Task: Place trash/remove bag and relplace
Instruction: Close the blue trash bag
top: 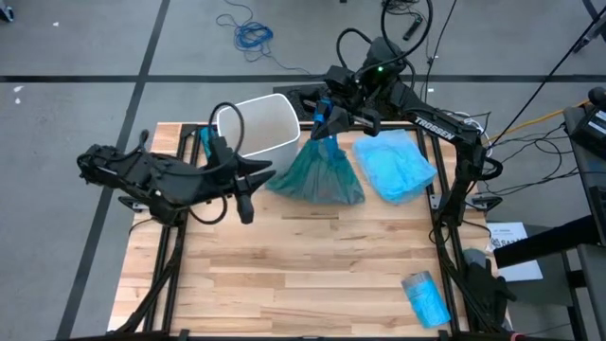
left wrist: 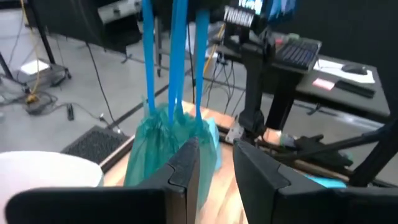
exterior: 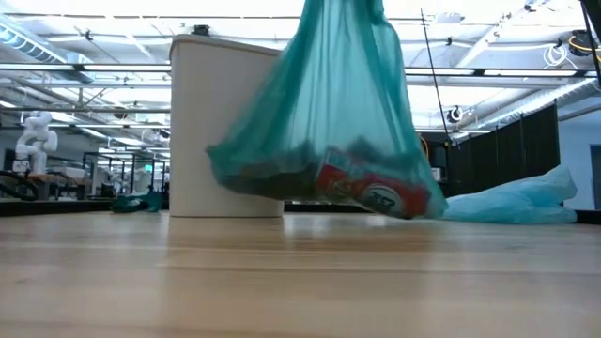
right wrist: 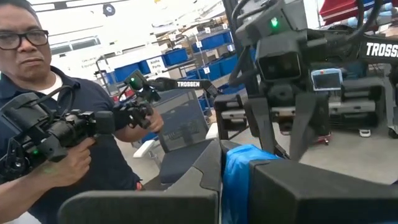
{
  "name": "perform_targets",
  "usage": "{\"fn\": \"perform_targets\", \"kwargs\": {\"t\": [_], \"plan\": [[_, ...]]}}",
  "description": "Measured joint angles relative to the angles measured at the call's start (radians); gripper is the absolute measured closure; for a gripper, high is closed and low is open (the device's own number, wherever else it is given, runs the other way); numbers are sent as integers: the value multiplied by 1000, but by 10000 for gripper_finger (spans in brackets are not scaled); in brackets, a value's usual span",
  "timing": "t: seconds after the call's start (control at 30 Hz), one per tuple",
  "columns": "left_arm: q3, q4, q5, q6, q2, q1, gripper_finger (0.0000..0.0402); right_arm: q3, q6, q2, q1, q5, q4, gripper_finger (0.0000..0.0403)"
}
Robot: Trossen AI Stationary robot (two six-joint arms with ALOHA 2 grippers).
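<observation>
A teal trash bag [top: 317, 172] hangs from blue drawstrings under my right gripper [top: 327, 121], just right of the white bin [top: 258, 128]. In the low view the bag [exterior: 329, 122] shows dark trash and a red-and-white bottle [exterior: 368, 193] through its skin; its bottom is at or just above the table. The bin [exterior: 225, 127] stands upright on the table behind it. My left gripper [left wrist: 217, 168] is open, near the bin's near side [top: 258, 182], pointing at the bag [left wrist: 168, 140] without touching it. The rest of the trash cannot be told apart. My right gripper is shut on the bag's blue drawstrings [right wrist: 239, 171], pinched between the two fingers at the gathered top of the bag. The strings [left wrist: 177, 56] run straight and taut up from the bag's neck. The bag hangs below the fingers, full at its bottom.
A heap of pale blue bags [top: 398, 163] lies on the table right of the hanging bag. A roll of blue bags [top: 426, 298] sits in the table's near right corner. A person holding hand-held controllers [right wrist: 56, 134] stands beyond the table. The near half of the table [top: 303, 275] is bare wood.
</observation>
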Motion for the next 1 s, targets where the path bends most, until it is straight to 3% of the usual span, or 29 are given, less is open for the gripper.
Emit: {"fn": "perform_targets", "kwargs": {"t": [0.2,0.6,1.0], "plan": [[0,86,-26,102,-7,-21,308,0,-7,0,0,0,-5,403],[0,73,-51,105,-7,-22,308,7,119,13,-4,-4,96,403],[0,134,-74,147,-7,-26,308,7,88,12,6,-13,57,403]]}}
